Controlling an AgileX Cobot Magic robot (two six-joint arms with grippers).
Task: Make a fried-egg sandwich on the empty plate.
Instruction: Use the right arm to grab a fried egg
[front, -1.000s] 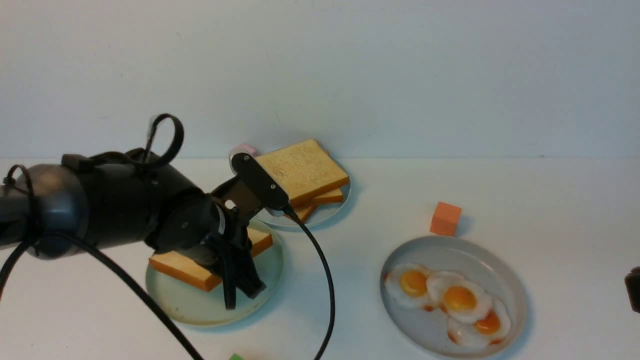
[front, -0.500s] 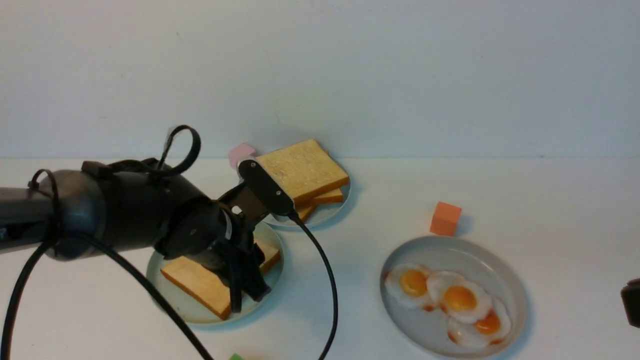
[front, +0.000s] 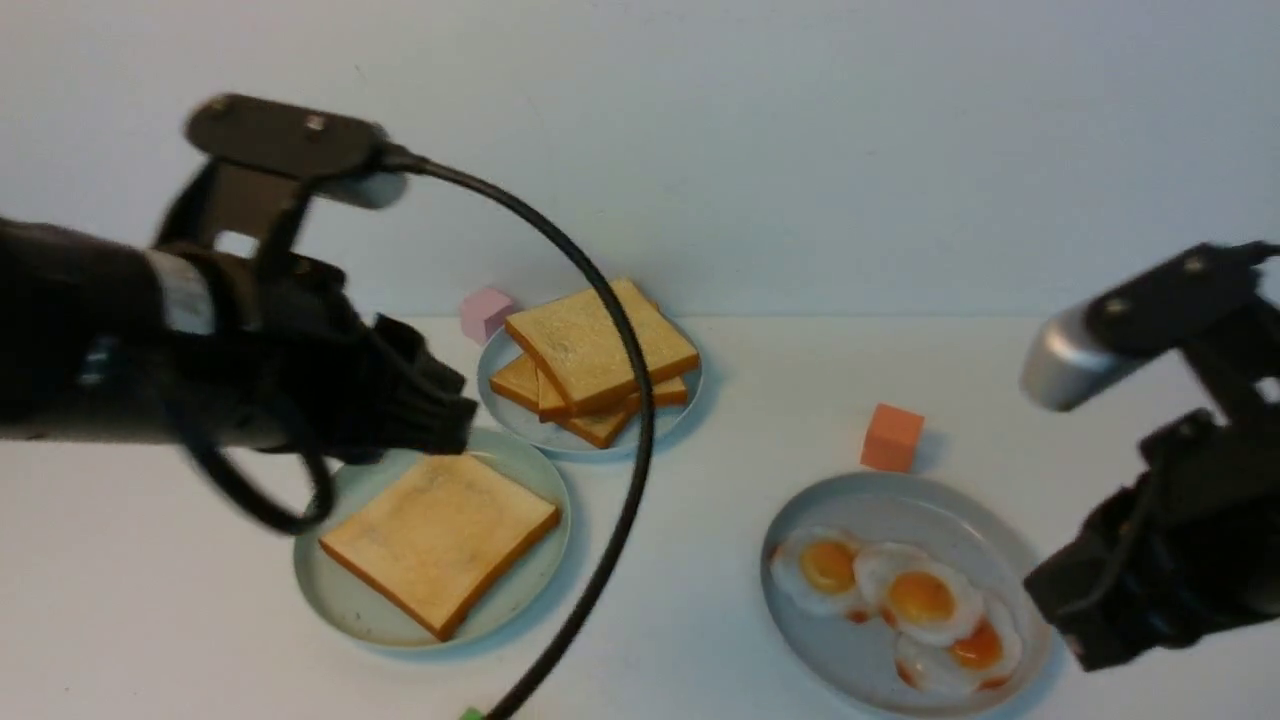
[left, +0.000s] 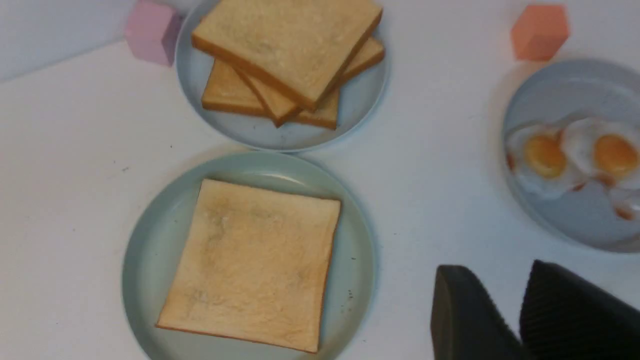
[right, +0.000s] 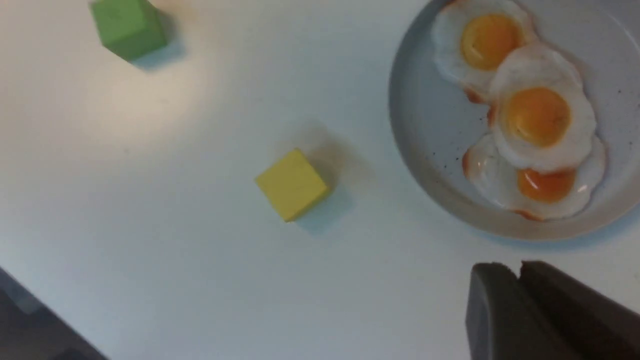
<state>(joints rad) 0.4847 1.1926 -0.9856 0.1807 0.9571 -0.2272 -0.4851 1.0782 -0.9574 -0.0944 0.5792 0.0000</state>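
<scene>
**Sandwich assembly, egg stage.** The green plate (front: 340, 605) carries one toast slice (front: 440, 540), lying flat and wholly inside the rim. No egg and no second slice are on it yet, so the sandwich is judged about one third built. The left gripper (front: 440, 420) hangs above the green plate, clear of the toast, its jaws slightly parted and holding nothing. The right gripper (right: 520, 267) hovers far to the right of the green plate, its jaws pressed almost together with only a thin seam between them, also empty. Three fried eggs (front: 920, 598) overlap in a row on a grey plate (front: 900, 500) well to the right of the green plate, and the middle one appears to lie on top. A spare toast pile (front: 600, 350) sits just behind the green plate. Recommended practice for the step in hand: spread the right jaws before descending and pinch the thin white margin of the top egg, not the yolk. Lift straight up so the neighbours do not drag, then release the egg low and centred on the toast.
</scene>
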